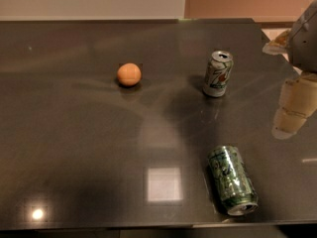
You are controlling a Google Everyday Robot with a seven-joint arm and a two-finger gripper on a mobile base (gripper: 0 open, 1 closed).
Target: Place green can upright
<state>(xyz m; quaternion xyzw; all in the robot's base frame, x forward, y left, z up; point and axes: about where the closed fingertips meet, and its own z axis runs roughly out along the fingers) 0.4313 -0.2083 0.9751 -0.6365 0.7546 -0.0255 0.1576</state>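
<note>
The dark counter (74,148) fills the view. The gripper (291,118) hangs at the right edge, apart from every object; its jaws stand open. The green can (232,180) lies on its side near the front right. A pale can (218,74) stands upright farther back, and an orange ball (129,75) sits well to its left.
</note>
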